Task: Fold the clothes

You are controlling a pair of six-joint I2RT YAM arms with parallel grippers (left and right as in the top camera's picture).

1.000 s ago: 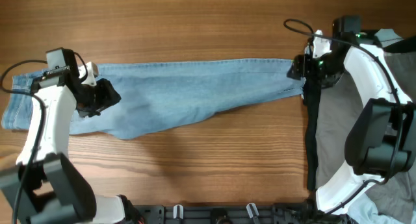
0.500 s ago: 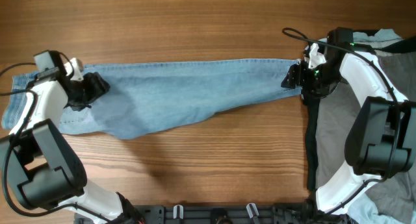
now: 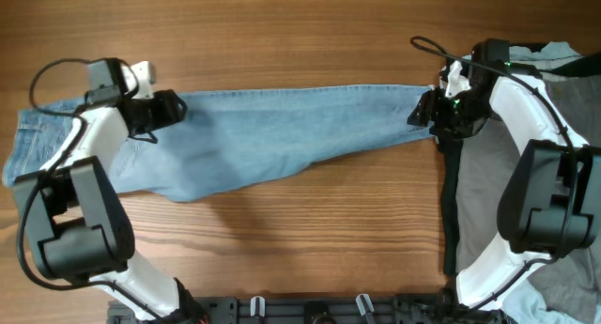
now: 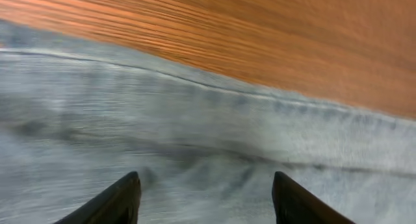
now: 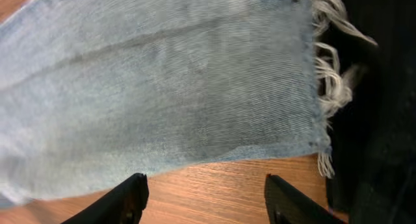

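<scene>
Jeans: light blue denim (image 3: 282, 136) lying flat and lengthwise on the wooden table (image 3: 282, 33), nearer the far edge than the near one.
Orientation: wide waist end (image 3: 33, 141) toward the left edge, narrow leg end toward the right edge.
Left gripper: (image 3: 177, 109) over the upper leg part, close to the jeans' far side.
Left tool state: fingers (image 4: 127, 198) spread wide above the denim; whether they touch it cannot be told.
Seam: a stitched line (image 4: 195, 84) runs across the cloth ahead of the left fingers, with bare wood beyond it.
Right gripper: (image 3: 413, 115) at the leg end, over its near side.
Right tool state: fingers (image 5: 133, 195) held apart, with denim and a strip of table showing past them.
Frayed hem: white threads (image 5: 325, 74) lie against a dark cloth (image 3: 449, 202).
Dark cloth: a strip running from the hem toward the near edge.
Grey garment: (image 3: 484, 174) just beside the dark cloth on the right-edge side, partly under the right arm.
</scene>
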